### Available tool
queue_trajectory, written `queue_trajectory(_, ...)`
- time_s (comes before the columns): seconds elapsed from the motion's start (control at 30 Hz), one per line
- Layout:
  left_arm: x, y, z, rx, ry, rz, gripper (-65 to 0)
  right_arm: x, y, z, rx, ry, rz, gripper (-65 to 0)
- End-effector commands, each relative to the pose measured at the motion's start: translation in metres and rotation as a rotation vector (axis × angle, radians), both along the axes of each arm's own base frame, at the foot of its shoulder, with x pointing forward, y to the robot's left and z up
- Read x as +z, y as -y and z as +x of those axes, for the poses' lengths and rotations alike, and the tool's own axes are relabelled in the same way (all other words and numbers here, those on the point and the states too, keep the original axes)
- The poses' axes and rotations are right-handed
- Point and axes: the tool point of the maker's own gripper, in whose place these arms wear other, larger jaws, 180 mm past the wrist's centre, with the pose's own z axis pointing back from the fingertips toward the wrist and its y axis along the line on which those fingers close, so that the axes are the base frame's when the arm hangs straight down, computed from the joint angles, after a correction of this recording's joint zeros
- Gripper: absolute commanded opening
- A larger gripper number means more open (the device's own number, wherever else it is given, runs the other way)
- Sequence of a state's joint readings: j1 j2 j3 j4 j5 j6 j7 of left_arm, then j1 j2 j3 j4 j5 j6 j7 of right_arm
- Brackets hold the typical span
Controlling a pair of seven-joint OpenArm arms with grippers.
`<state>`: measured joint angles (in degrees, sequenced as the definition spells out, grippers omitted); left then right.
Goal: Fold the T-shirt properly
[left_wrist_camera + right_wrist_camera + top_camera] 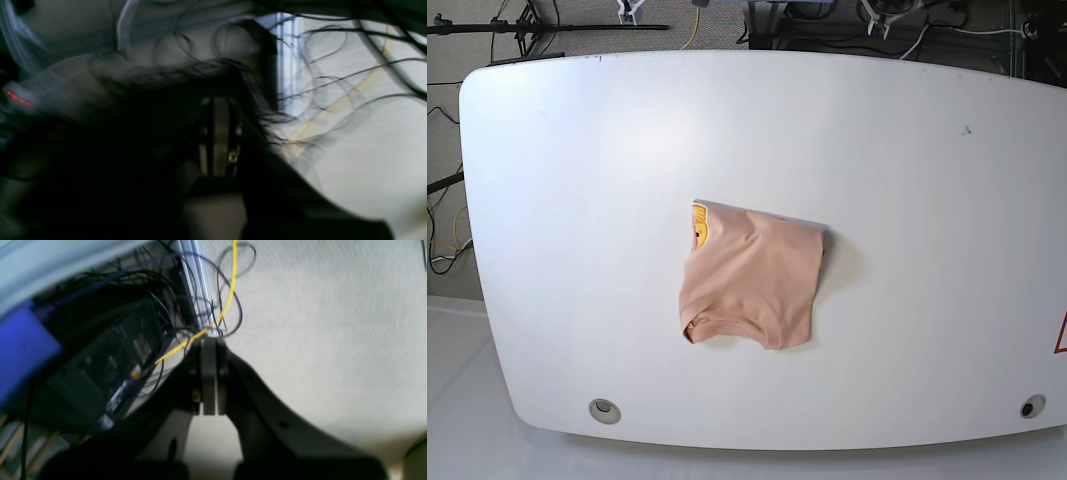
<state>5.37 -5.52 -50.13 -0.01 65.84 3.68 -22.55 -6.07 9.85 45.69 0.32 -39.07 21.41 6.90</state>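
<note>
The peach T-shirt (pixel 752 278) lies folded into a compact bundle near the middle of the white table (pixel 907 200), with a strip of yellow print (pixel 698 226) showing at its upper left edge. My left gripper just appears at the top edge of the base view. My left gripper (pixel 218 103) is shut with nothing between its pads, seen in a dark, blurred wrist view. My right gripper (pixel 209 340) is shut too and holds nothing. Both wrist cameras look away from the table at cables and floor, so the T-shirt is absent from them.
A tangle of black cables (pixel 156 306) and a yellow cable (pixel 230 290) hang by a metal rail (pixel 196 280) over pale carpet (pixel 317 323). Two round holes (pixel 604 408) mark the table's front edge. Stands and cables sit behind the table.
</note>
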Motion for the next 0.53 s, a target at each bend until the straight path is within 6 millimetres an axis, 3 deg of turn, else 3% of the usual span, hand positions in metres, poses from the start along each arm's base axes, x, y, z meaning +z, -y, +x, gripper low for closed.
queue_trajectory(0.0,0.003,-0.013,0.023,-0.012,0.047,0.03,-65.0,0.0,-0.008,-0.004,0.026,-0.011,0.01,-65.0)
queue_trajectory(0.07,0.003,-0.012,0.029,-0.011,0.054,0.029,-65.0,-0.002,-0.01,0.007,0.035,0.004,0.005,-65.0)
queue_trajectory(0.2,0.003,-0.009,0.035,-0.013,0.06,0.025,-65.0,-0.004,-0.028,0.009,0.057,0.004,0.018,-65.0)
queue_trajectory(0.5,0.002,0.002,0.043,-0.019,0.073,0.008,-65.0,-0.007,-0.025,0.014,0.117,0.007,-0.038,-65.0)
